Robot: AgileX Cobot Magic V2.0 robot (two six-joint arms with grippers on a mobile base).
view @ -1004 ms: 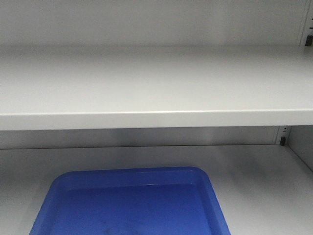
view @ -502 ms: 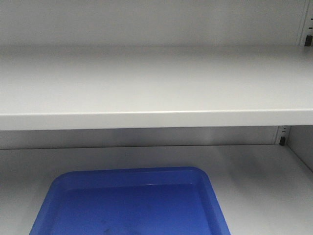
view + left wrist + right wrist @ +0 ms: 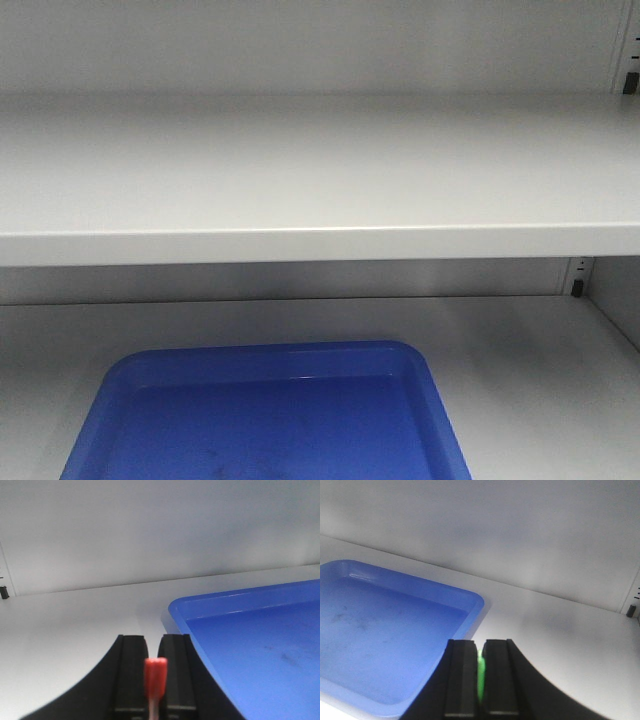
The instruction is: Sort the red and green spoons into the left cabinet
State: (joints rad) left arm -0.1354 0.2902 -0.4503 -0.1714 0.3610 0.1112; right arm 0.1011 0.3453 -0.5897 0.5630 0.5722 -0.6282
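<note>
In the left wrist view my left gripper (image 3: 153, 639) is shut on the red spoon (image 3: 155, 676), whose blunt end stands up between the black fingers (image 3: 131, 670). It hovers over the pale cabinet shelf (image 3: 65, 635), just left of the blue tray (image 3: 260, 645). Seen from the right wrist, my right gripper (image 3: 479, 644) is shut on the green spoon (image 3: 480, 676), a thin green strip pinched between the pads. It sits by the tray's (image 3: 385, 630) right rim, above the lower shelf (image 3: 570, 645). Neither gripper shows in the front view.
The front view shows the cabinet's wide upper shelf (image 3: 320, 170) and the lower shelf (image 3: 530, 390) holding the blue tray (image 3: 270, 420). Slotted uprights (image 3: 577, 275) stand at the rear right. The back wall (image 3: 495, 530) is close behind the tray.
</note>
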